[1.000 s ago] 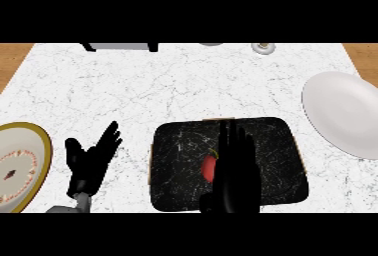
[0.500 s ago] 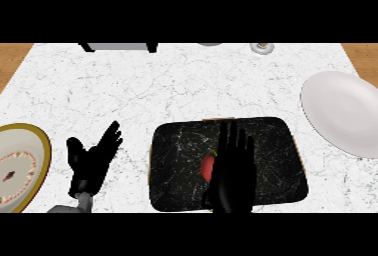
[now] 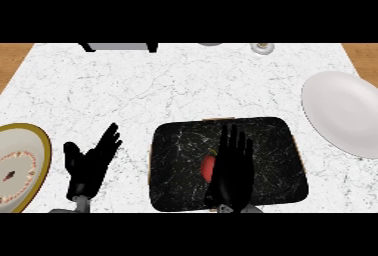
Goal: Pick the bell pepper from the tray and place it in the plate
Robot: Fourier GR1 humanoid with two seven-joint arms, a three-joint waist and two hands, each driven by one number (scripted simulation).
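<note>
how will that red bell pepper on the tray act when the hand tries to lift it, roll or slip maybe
The bell pepper looks rounded and smooth, so it may roll on the flat dark tray if nudged. It seems small beside the right hand, so probably light. Most of it is hidden.

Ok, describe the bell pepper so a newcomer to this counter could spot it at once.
Start at the white marble counter and find the dark square tray near its front edge, between two plates. On the tray, beside the robot's right hand, which lies flat with straight fingers and hides part of it, sits the bell pepper. It is the only red thing there.
</note>
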